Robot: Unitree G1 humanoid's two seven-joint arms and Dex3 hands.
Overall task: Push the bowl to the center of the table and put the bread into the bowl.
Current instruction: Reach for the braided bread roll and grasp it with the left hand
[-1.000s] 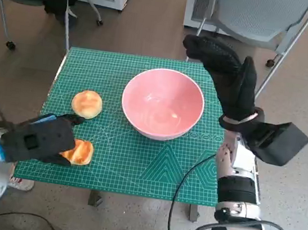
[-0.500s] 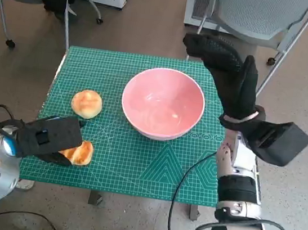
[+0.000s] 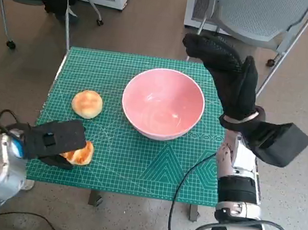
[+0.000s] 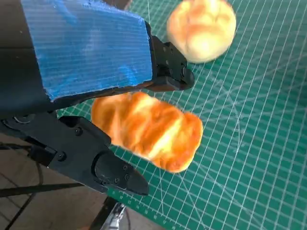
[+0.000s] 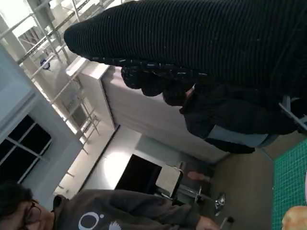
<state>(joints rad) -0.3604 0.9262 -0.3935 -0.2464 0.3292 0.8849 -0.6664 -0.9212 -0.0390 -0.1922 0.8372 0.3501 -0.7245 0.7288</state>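
1. A pink bowl (image 3: 163, 103) stands on the green cutting mat (image 3: 136, 164) that covers the counter, close to the middle and a little toward the far, right part of it. Nothing lies inside the bowl.
2. Two pieces of bread are on the mat, both to the left of the bowl. The round bun (image 3: 86, 104) sits by itself, near the bowl but not touching it.
3. The longer bread roll (image 3: 79, 152) lies near the front left corner of the mat, well apart from the bowl and just in front of the round bun.
4. The left hand (image 3: 54, 137) is open around the bread roll. In the left wrist view, black fingers (image 4: 108, 167) sit on one side of the roll (image 4: 148, 129) and the taped part of the hand on the other, so the roll is between them but not yet gripped. The bun (image 4: 201, 28) shows just beyond.
5. The right hand (image 3: 227, 79) is raised beside the right rim of the bowl with its fingers spread and nothing in it.
6. In the right wrist view a person (image 5: 96, 215) in a dark top is visible under the glove (image 5: 201, 43).
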